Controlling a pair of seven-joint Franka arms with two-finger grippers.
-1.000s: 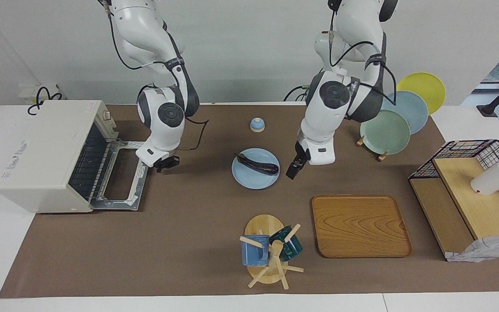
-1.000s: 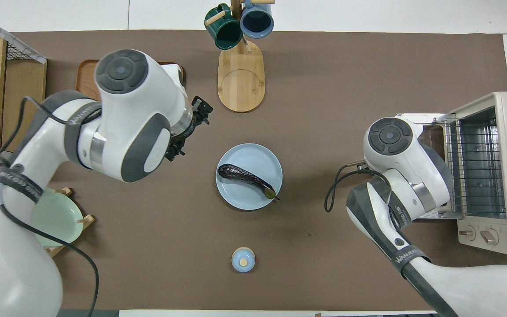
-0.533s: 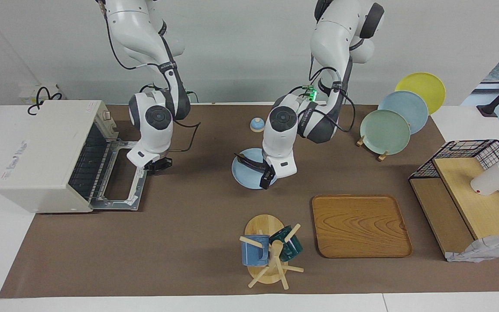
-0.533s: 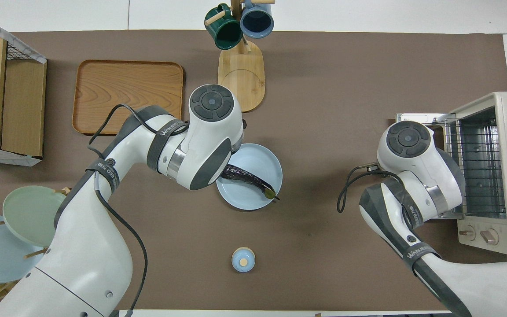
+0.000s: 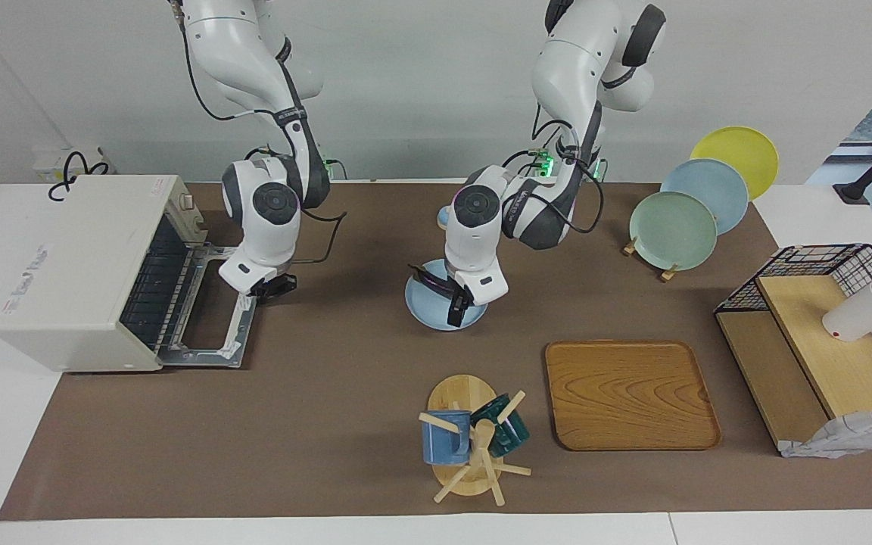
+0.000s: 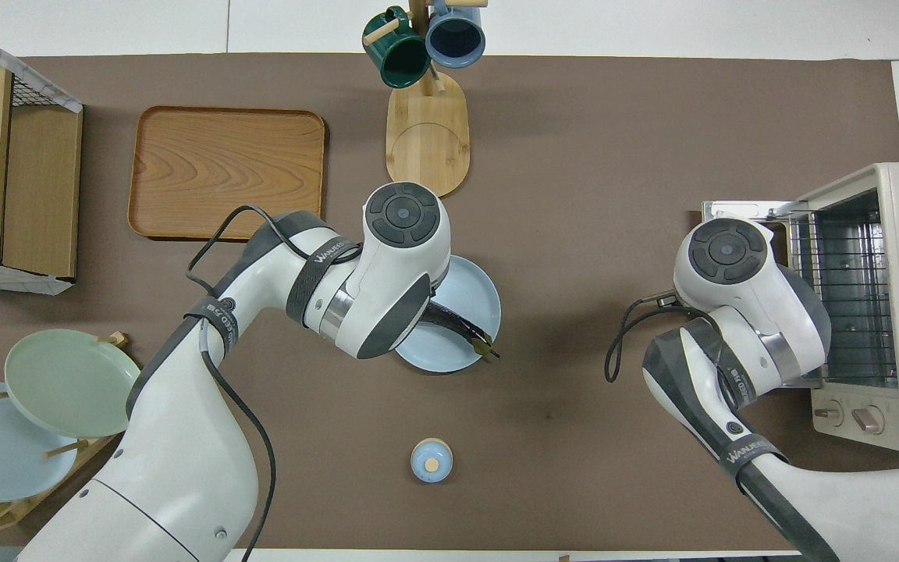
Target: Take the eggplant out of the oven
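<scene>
Eggplant [image 6: 461, 326] lay on plate [image 5: 425, 312], oven [image 5: 80, 265] open. Left gripper [image 5: 455, 312] hovered over it, jaws apart; right gripper [image 5: 269, 288], pinched together, waited by the door. Next: lower and grasp, probably.

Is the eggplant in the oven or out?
Out: the eggplant lies on the blue plate; the oven rack is bare.

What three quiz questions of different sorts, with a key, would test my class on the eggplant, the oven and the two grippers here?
1. True or false: the eggplant lies on the rack inside the oven.
2. The left gripper is over: A the oven's door; B the blue plate; C the wooden tray.
3. Short answer: which is shut, the left gripper or the right gripper?
Key: 1 false, it lies on the blue plate; 2 B; 3 the right gripper.
</scene>
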